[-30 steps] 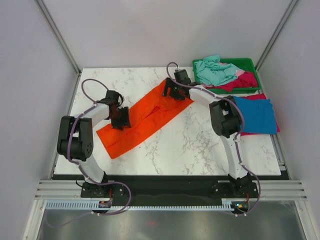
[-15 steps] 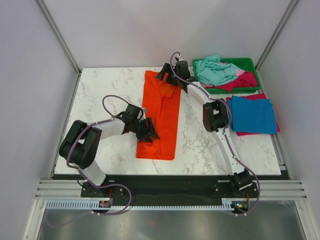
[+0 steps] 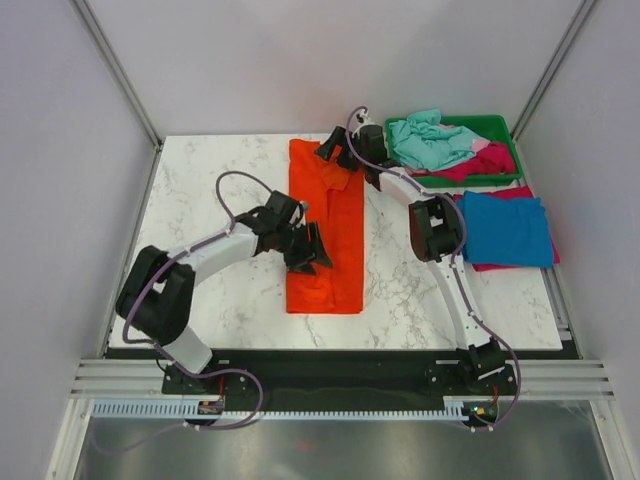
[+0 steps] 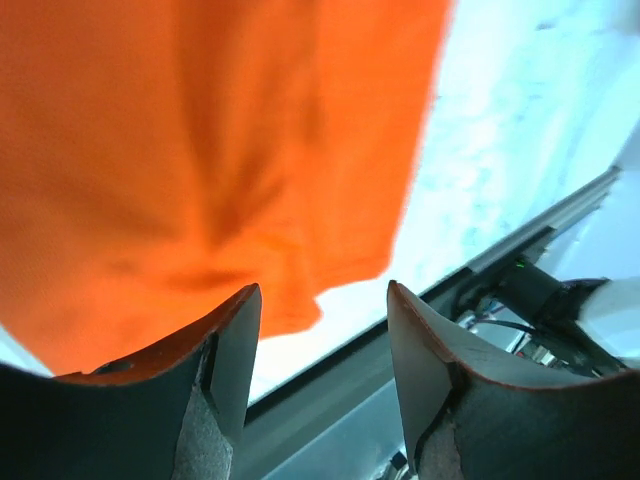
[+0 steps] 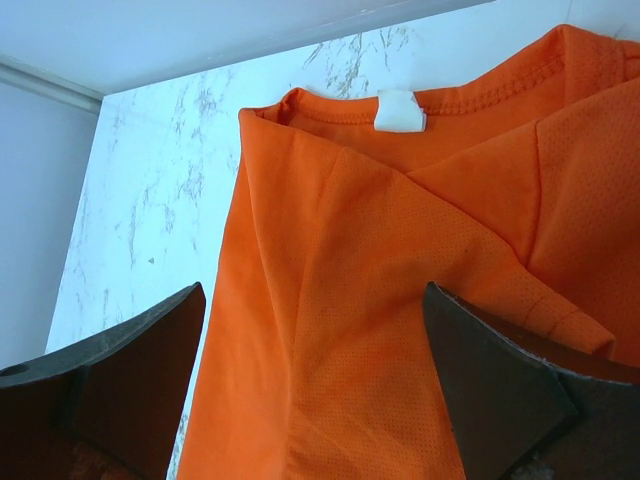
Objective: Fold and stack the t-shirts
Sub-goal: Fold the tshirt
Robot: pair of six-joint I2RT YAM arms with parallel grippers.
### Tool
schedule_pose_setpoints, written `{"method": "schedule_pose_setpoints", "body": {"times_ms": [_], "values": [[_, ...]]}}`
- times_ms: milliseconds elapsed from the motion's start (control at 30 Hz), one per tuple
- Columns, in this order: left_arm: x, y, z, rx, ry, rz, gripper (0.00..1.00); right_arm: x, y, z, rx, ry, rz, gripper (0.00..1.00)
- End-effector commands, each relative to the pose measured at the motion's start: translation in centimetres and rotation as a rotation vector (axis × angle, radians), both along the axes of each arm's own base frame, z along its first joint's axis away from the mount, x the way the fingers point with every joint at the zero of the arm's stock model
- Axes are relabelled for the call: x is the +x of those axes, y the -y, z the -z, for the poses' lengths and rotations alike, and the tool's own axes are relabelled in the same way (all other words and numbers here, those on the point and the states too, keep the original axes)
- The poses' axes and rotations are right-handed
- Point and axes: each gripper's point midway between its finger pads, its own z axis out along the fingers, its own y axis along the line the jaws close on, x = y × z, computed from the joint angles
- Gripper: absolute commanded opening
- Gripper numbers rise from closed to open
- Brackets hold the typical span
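Writing: small white sewn neck tag (image 5: 401,111); I can read nothing on it.
Task item: bright orange short-sleeved fabric t-shirt (image 3: 325,290), folded into a long strip, flat on the middle of the white marble-pattern table (image 3: 200,180).
Left claw (image 4: 322,295): spread, pinching nothing, over the strip's near half.
Right claw (image 5: 312,292): spread wide above the collar.
Hidden: I see only the edges of the magenta tee (image 3: 500,266) under the folded blue tee (image 3: 505,228).

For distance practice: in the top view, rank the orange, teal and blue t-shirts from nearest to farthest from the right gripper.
1. Orange t-shirt, directly under the right gripper.
2. Teal t-shirt, to its right, in the green tray.
3. Blue t-shirt, folded, at the far right.
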Motion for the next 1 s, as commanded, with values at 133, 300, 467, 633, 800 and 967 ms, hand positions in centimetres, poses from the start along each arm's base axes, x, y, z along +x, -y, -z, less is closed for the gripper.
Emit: {"method": "schedule_pose_setpoints", "body": {"times_ms": [133, 300, 467, 633, 800, 967], "values": [[2.3, -2.8, -14.2, 0.056, 0.372, -0.055, 0.63, -1.9, 1.2, -13.6, -0.026, 0.159, -0.038, 0.98], [0.2, -7.4, -14.5, 0.174, 0.472, -0.12, 0.64, -7.8, 3.5, -16.0, -0.199, 0.131, 0.002, 0.98], [-2.2, -10.1, -10.8, 0.235, 0.443, -0.168, 0.63, -20.5, 6.7, -17.2, -0.361, 0.052, 0.098, 0.98], [-3.9, -10.9, -6.8, 0.213, 0.436, -0.197, 0.61, -35.0, 8.1, -9.3, -0.376, -0.179, 0.062, 0.98], [-5.1, -10.7, -3.2, 0.179, 0.401, -0.188, 0.58, -43.2, 9.5, -2.6, -0.348, -0.335, 0.014, 0.92], [-5.3, -10.1, -1.8, 0.132, 0.409, -0.179, 0.57, -46.0, 8.4, 0.0, -0.341, -0.377, -0.046, 0.81]]}}
